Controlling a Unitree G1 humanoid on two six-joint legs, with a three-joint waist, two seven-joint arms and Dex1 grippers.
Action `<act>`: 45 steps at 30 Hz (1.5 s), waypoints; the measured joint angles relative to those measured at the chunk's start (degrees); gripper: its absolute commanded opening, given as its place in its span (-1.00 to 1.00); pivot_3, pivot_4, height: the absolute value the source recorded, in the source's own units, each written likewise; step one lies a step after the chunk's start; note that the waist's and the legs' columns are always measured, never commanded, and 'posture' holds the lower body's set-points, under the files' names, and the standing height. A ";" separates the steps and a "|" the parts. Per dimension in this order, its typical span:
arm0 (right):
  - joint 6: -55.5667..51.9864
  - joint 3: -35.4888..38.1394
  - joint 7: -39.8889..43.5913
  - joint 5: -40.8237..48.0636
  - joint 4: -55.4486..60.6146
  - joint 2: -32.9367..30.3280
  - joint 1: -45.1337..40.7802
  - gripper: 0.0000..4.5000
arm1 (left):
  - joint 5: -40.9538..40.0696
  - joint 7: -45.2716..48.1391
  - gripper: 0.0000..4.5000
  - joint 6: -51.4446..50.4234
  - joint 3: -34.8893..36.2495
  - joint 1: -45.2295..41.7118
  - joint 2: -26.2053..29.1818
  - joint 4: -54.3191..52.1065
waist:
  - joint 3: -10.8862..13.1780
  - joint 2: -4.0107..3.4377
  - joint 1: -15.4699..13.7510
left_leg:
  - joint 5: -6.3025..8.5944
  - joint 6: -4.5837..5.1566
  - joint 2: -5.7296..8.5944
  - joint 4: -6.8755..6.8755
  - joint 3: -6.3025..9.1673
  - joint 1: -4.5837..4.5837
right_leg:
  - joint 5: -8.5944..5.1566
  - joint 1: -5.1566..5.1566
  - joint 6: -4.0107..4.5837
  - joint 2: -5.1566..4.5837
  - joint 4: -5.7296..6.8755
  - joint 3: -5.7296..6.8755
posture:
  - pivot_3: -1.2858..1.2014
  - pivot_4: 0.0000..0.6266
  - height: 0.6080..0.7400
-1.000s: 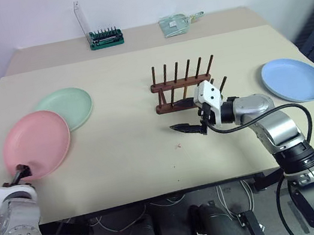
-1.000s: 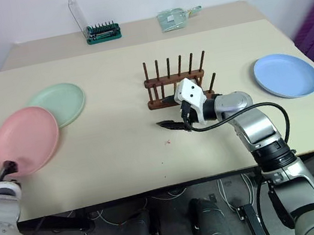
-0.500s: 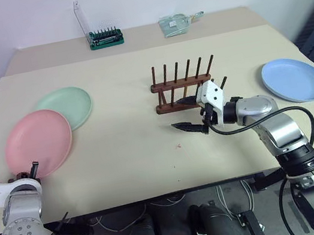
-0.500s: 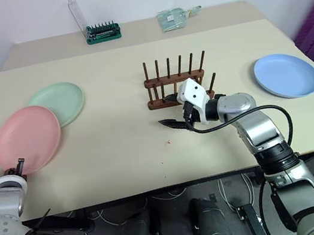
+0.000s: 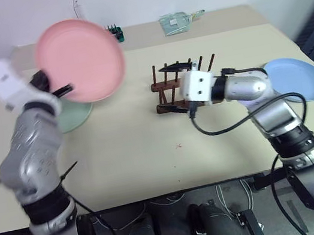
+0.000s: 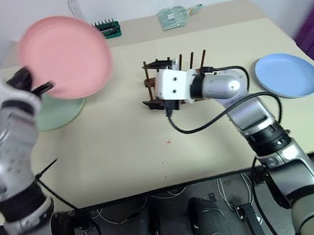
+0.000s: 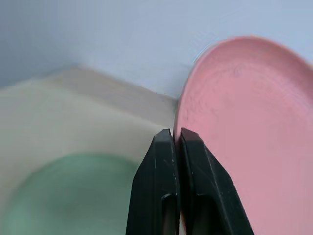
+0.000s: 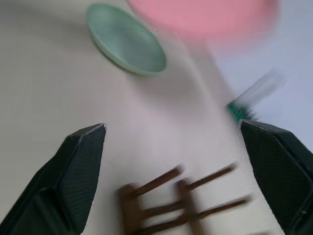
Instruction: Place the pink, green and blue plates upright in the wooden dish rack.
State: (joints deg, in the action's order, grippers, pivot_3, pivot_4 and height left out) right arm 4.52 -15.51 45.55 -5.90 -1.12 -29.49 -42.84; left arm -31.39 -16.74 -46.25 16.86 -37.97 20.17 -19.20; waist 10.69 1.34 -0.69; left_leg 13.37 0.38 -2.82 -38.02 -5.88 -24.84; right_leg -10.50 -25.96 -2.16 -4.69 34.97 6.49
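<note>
The left hand [image 5: 61, 90] pinches the rim of the pink plate [image 5: 80, 60] and holds it in the air, left of the wooden dish rack [image 5: 182, 82], probably to bring it on edge between the pegs. The right hand [image 5: 175, 87] is spread wide in the air near the rack, perhaps to take the pink plate from the left hand. The pink plate is round, smooth and shallow; the green plate [image 5: 74, 115] lies flat on the counter [image 5: 133, 152] left of the rack, the blue plate [image 5: 301, 77] on the right.
</note>
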 measured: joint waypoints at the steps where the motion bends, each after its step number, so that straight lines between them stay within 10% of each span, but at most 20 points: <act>1: 2.11 -0.87 -2.11 -2.47 -1.35 0.77 -1.32 0.98 | 1.27 0.16 -1.00 -0.32 -2.70 -2.11 -0.28 0.94 | 0.00 0.00 0.05 | -0.01 0.02 0.00 0.01 -0.02 -0.10 | 0.00 -0.11 0.00 0.00 0.00 -0.01 | 0.03 -0.52 0.84; 14: 14.01 -3.76 -14.83 -18.43 -10.84 1.83 -4.43 0.98 | 5.92 3.24 -1.00 -2.26 -10.84 -11.71 -10.97 6.00 | 0.07 0.00 0.15 | -0.24 0.04 0.08 -0.06 -0.12 -0.50 | 0.14 -0.57 -0.22 0.15 0.18 0.00 | 0.03 -0.52 0.84; 23: 16.23 -3.76 -19.87 -23.68 -13.23 1.27 -4.54 -0.97 | 7.43 3.87 -1.00 -3.26 -10.00 -11.71 -12.14 5.31 | 0.07 0.00 0.11 | -0.26 0.02 0.07 -0.06 -0.10 -0.49 | 0.16 -0.56 -0.23 0.17 0.24 0.00 | 0.03 -0.52 0.84; 28: 18.46 -3.99 -22.00 -26.48 -13.81 0.96 -4.63 -0.97 | 6.74 3.99 -1.00 -3.25 -6.57 -11.70 -15.11 5.10 | 0.07 0.00 0.06 | -0.27 0.02 0.07 -0.10 -0.09 -0.48 | 0.15 -0.54 -0.23 0.17 0.24 0.00 | 0.03 -0.52 0.84; 34: 17.50 -3.54 -24.07 -27.66 -15.80 -0.98 -4.86 -1.00 | 3.04 1.83 0.30 3.24 1.50 -12.40 -21.15 5.79 | 0.07 0.01 0.00 | -0.27 0.02 0.09 -0.13 -0.08 -0.49 | 0.16 -0.52 -0.22 0.17 0.23 0.00 | 0.03 -0.52 0.84; 40: 12.52 6.33 -22.56 -17.42 -17.61 -3.96 -4.71 -1.00 | 4.82 -0.79 0.30 14.17 9.36 -13.86 -15.44 11.84 | 0.07 0.02 0.11 | -0.27 0.02 0.09 -0.11 -0.08 -0.47 | 0.22 -0.50 -0.14 0.22 0.25 0.01 | 0.03 -0.52 0.84; 45: -12.01 21.59 -11.63 14.24 -7.87 -0.52 -3.38 -1.00 | 13.57 16.46 0.30 18.04 -2.74 -2.35 0.75 16.50 | 0.07 -0.09 0.15 | -0.27 0.02 0.02 -0.09 -0.12 -0.41 | 0.29 -0.48 -0.03 0.21 0.34 0.02 | 0.03 -0.52 0.84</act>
State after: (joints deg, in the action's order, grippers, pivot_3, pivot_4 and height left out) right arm -7.49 6.08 33.92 8.34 -9.00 -30.01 -46.22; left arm -17.81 -0.28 -28.22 14.12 -40.32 20.93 -2.70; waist 10.76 1.26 -0.53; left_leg 13.10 0.40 -2.80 -38.11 -6.00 -25.25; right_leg -10.21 -26.45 -2.19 -4.48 35.30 6.51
